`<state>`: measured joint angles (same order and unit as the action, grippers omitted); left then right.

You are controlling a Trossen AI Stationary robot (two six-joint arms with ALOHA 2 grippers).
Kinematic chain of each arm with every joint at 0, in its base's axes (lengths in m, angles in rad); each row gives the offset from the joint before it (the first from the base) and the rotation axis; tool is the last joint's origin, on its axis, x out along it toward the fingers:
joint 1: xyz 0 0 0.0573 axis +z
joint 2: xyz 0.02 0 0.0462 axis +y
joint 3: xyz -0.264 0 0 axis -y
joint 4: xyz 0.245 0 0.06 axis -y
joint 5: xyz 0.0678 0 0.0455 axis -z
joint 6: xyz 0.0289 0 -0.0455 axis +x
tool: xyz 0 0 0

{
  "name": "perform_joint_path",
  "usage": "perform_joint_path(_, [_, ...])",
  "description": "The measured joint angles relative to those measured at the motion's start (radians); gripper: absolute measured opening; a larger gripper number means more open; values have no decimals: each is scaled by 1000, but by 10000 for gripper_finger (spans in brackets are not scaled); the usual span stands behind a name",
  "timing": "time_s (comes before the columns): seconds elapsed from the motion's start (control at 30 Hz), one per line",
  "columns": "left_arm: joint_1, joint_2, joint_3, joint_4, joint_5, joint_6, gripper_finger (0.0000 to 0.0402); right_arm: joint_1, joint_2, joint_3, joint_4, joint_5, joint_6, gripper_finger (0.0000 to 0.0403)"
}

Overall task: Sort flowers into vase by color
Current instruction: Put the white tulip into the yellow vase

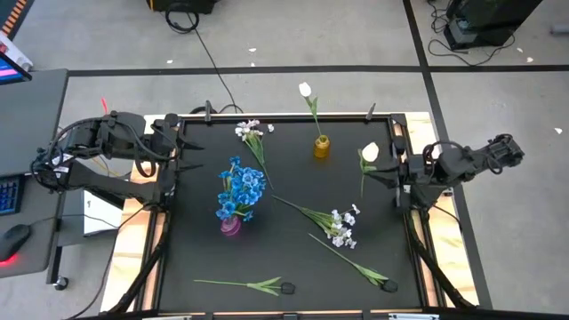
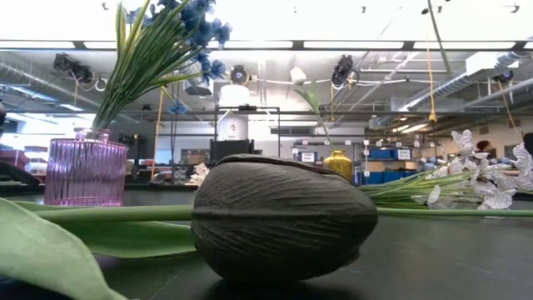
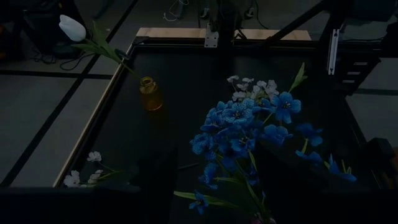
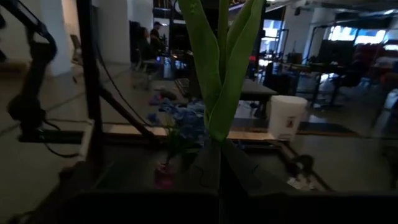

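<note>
Closest to the low camera there's a dark tulip bud (image 2: pixel 283 218) lying on the black table (image 1: pixel 196 253), stem flat, with a second loose stem (image 1: pixel 351 260) just beside it on the right. Mid-table a spray of white blossoms (image 1: pixel 340 227) lies loose, and the blue flowers (image 1: pixel 241 189) already stand in the pink vase (image 1: pixel 230 226). Further back, the yellow vase (image 1: pixel 321 147) holds one white tulip (image 1: pixel 305 90), and another white spray (image 1: pixel 250 131) lies near the far edge. The right gripper (image 1: pixel 393 175) is clamped on a white tulip's stem (image 1: pixel 369 153) at the right edge. The left gripper (image 1: pixel 182 142) hangs at the far-left corner, fingers apart, holding nothing.
</note>
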<state>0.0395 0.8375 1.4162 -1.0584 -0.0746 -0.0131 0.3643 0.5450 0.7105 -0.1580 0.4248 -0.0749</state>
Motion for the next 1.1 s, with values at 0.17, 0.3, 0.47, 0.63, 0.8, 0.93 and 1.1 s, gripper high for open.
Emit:
perform_joint_path(0.17, [0,0,0,0,0,0,217,-55,31,0,0,0,-8,9])
perform_joint_path(0.3, [0,0,0,0,0,0,217,-112,80,0,12,0,-6,9])
perform_joint_path(0.47, [0,0,0,0,0,0,217,-182,142,-2,29,-1,-6,9])
perform_joint_path(0.63, [0,0,0,0,0,0,217,-254,197,-2,58,-57,-9,9])
perform_joint_path(0.8, [0,0,0,0,0,0,217,-330,248,-2,104,-83,-5,9])
perform_joint_path(0.93, [0,0,0,0,0,0,217,-394,299,-2,179,-86,-8,9])
perform_joint_path(1.1, [0,0,0,0,0,0,217,-474,373,-2,291,-87,-35,9])
